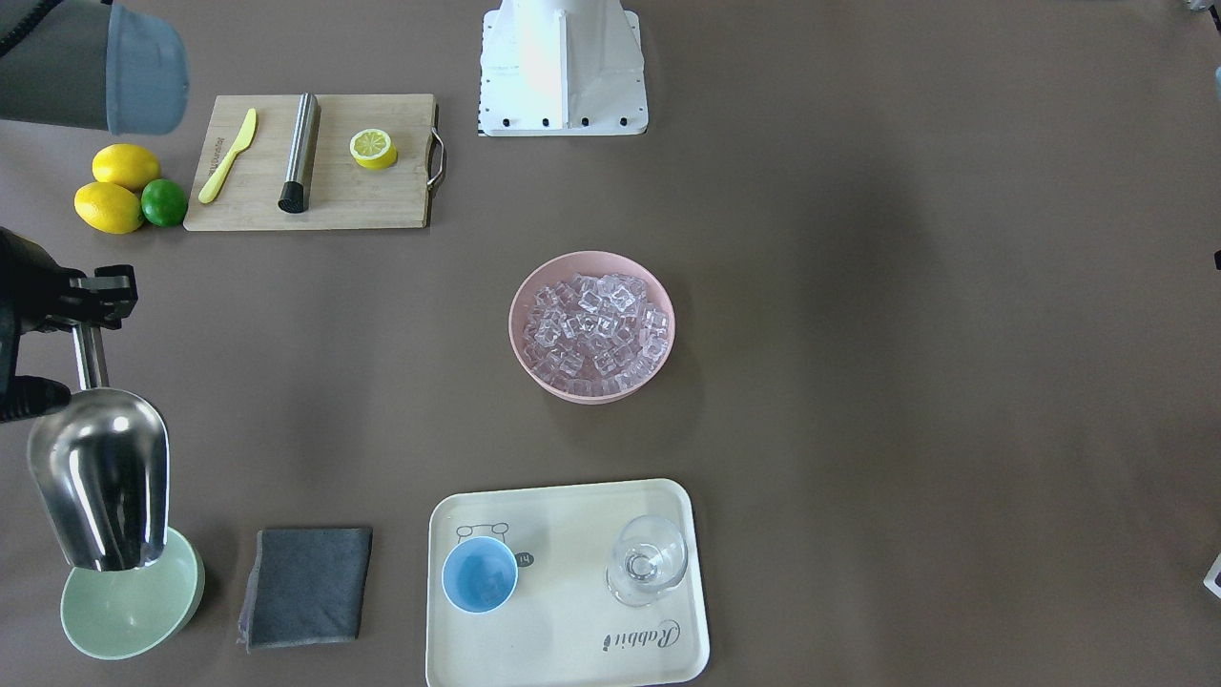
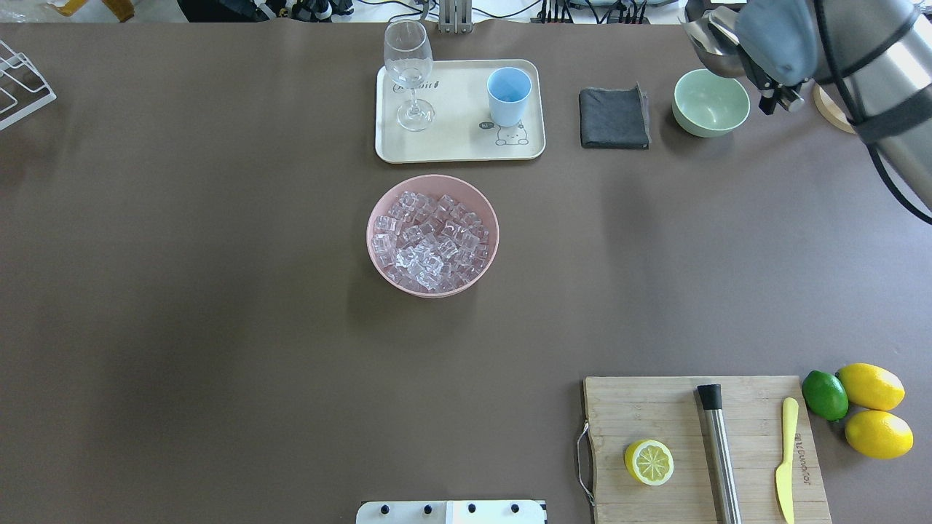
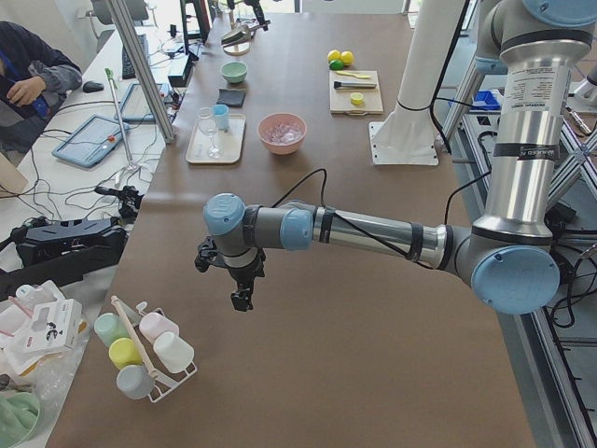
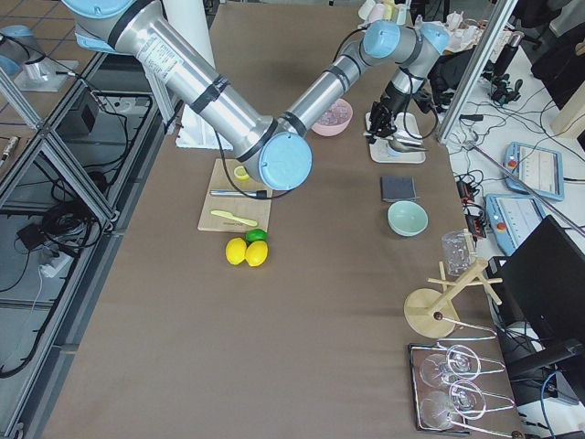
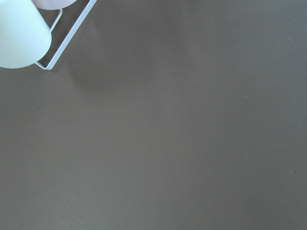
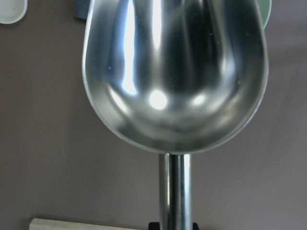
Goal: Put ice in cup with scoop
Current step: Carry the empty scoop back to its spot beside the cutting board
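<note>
The right hand is clenched on the rod handle of the scoop. From the front camera, take the pink bowl as the middle of the clock. The scoop hangs between 8 and 9 o'clock, with its tip over the green bowl at 8. The ice sits heaped in the pink bowl. The cup stands on the tray near 7 o'clock, and a glass stands beside it, not touching. A grey cloth lies between the green bowl and the tray. A wooden board lies at 10 o'clock. The left hand hangs over the tabletop, well apart from all this. I cannot tell if it is clenched.
</note>
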Robot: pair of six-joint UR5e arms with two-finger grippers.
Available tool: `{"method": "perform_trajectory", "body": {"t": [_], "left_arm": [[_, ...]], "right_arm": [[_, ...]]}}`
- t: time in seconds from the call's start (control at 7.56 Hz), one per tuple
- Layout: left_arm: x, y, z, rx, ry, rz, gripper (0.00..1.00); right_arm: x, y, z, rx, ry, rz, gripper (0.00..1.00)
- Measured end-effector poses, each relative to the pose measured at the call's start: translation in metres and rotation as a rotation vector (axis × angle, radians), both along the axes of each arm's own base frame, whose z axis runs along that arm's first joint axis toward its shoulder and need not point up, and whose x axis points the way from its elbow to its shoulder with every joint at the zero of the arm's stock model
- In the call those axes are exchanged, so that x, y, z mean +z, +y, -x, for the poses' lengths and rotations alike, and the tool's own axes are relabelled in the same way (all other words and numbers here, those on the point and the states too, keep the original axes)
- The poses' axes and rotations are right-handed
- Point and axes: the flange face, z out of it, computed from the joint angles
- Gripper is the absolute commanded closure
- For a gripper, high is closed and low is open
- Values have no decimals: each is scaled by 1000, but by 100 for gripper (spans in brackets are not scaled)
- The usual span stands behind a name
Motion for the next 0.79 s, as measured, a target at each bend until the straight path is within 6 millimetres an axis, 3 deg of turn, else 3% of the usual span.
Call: {"method": "perform_trajectory", "body": {"t": [0.13, 0.4, 0.66, 0.79], "left_arm": [[-2, 3, 11, -22, 20, 2, 2], [7, 23, 22, -44, 69, 28, 2], [17, 36, 30, -63, 80, 52, 2], [24, 40, 32, -67, 78, 65, 2]], "right_arm": [[22, 31, -13, 38, 17, 8, 100], [46, 96, -14, 114, 37, 53, 100], [56, 137, 10, 132, 35, 92, 100], [72, 149, 31, 110, 27, 99, 100]]}}
